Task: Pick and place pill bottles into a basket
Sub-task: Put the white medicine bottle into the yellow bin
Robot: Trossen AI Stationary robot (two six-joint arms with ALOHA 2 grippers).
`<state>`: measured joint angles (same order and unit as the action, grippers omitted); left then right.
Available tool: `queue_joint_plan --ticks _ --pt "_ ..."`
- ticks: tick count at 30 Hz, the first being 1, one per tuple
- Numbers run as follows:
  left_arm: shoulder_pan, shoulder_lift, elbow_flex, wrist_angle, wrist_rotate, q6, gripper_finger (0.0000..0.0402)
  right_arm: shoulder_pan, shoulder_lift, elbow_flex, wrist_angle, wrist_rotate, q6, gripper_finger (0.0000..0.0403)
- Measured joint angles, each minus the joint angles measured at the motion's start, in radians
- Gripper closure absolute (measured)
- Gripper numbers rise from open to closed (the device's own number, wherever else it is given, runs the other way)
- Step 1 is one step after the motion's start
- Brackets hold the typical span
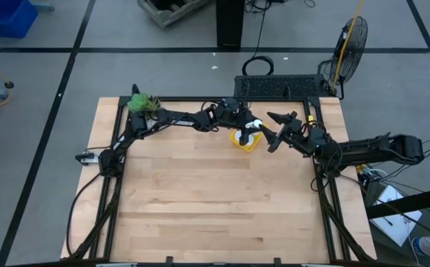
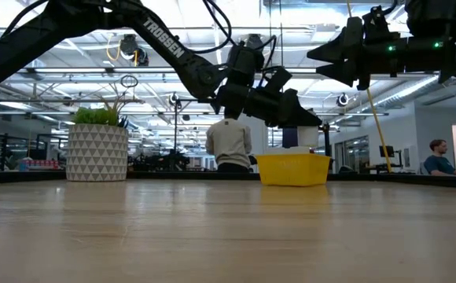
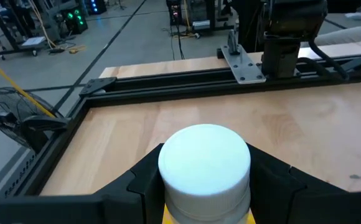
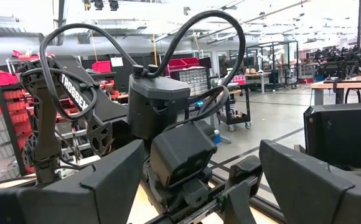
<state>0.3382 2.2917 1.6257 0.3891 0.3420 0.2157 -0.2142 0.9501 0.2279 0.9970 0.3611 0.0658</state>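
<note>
My left gripper (image 1: 250, 127) is over the yellow basket (image 1: 243, 140) at the table's far middle, shut on a white pill bottle (image 3: 204, 163). The bottle's white cap also shows in the high view (image 1: 254, 124). In the low view, the left gripper (image 2: 291, 118) hangs just above the basket (image 2: 293, 170). My right gripper (image 1: 276, 132) is open and empty, just right of the basket and high above the table (image 2: 336, 53). Its wrist view (image 4: 199, 180) faces the left arm's wrist. Other white bottles show in the basket. My left gripper pinches the bottle between its two fingers (image 3: 144, 180), on the sides at the cap (image 3: 168, 168). The fingers slant down from the table's left. The bottle stands upright, cap up, over the basket, whose yellow shows just below it (image 3: 168, 216). Whether its base rests in the basket is hidden.
A white patterned pot with a green plant (image 1: 142, 102) stands at the table's far left corner (image 2: 97, 151). A black frame rail (image 3: 168, 84) runs along the table's edges. Bare wood (image 1: 215, 200) fills the near half. People show in the room behind (image 2: 229, 145).
</note>
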Motion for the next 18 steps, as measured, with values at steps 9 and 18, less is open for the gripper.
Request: queue_joint_plan --ticks 9,18 --pt "-0.001 0.0 0.0 0.005 -0.003 0.019 0.0226 0.0 0.0 0.0 0.0 0.0 0.0 0.0094" --pt "-0.002 0.0 0.0 0.004 -0.029 0.012 0.0226 0.0 0.0 0.0 0.0 0.0 0.0 0.0094"
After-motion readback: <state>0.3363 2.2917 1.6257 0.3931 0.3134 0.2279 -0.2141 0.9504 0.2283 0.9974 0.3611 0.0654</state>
